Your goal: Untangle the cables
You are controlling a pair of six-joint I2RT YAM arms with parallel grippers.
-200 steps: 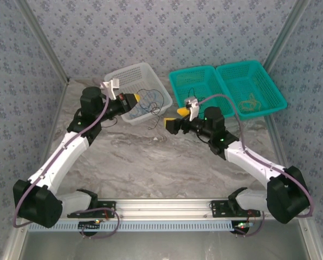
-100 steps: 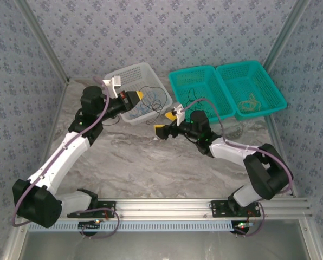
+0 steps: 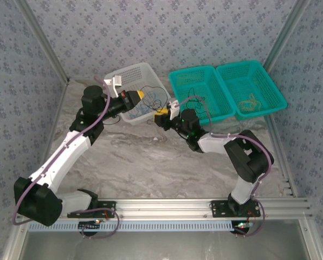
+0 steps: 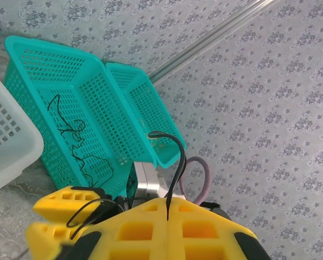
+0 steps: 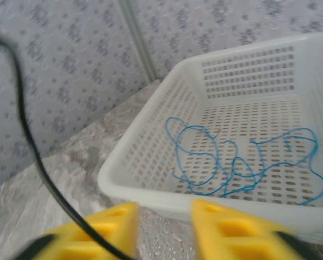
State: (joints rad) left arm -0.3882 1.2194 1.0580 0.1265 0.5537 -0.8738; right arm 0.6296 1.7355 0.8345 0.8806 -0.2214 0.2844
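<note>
My left gripper hangs over the white basket, its yellow fingers shut on a thin black cable that loops up out of the jaws. A blue cable lies tangled on the white basket's floor. My right gripper is at that basket's near right corner. Its jaws stand a little apart, with a black cable between them. The cable crosses over its left finger. Another black cable lies in the nearer teal basket. A yellow-tan cable lies in the far teal basket.
The three baskets stand in a row at the back of the marble table. Patterned walls close in the left, the back and the right. The right arm's purple-grey cable trails along the arm.
My right arm has swung left from in front of the teal basket to the white basket's near right corner. The left gripper has barely moved, still shut on the black cable.
</note>
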